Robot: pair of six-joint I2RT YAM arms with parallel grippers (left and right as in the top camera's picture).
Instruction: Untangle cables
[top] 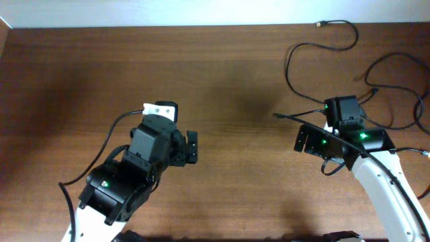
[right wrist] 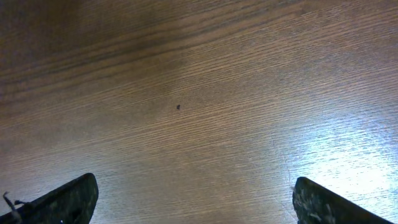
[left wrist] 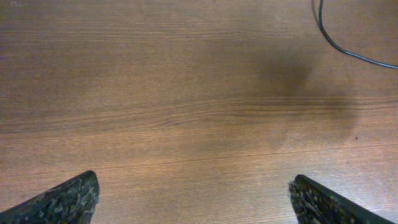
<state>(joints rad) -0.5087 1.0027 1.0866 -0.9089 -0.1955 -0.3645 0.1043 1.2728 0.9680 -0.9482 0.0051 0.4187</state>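
Note:
Thin black cables lie in loose strands at the table's far right. One cable [top: 289,67] runs from a metallic plug [top: 321,25] near the back edge, loops and passes down toward the right arm. Another cable [top: 396,56] curves at the right edge. The right arm's own wire loops out just left of the arm. My right gripper [top: 300,140] is open and empty [right wrist: 196,199], just below that wire. My left gripper [top: 191,148] is open and empty [left wrist: 196,199] at mid-table, far from the cables. A bit of cable [left wrist: 336,46] shows in the left wrist view.
The brown wooden table [top: 222,74] ends at a white wall along the back edge. A thicker black wire [top: 111,134] hangs from the left arm. The right arm's body covers part of the strands.

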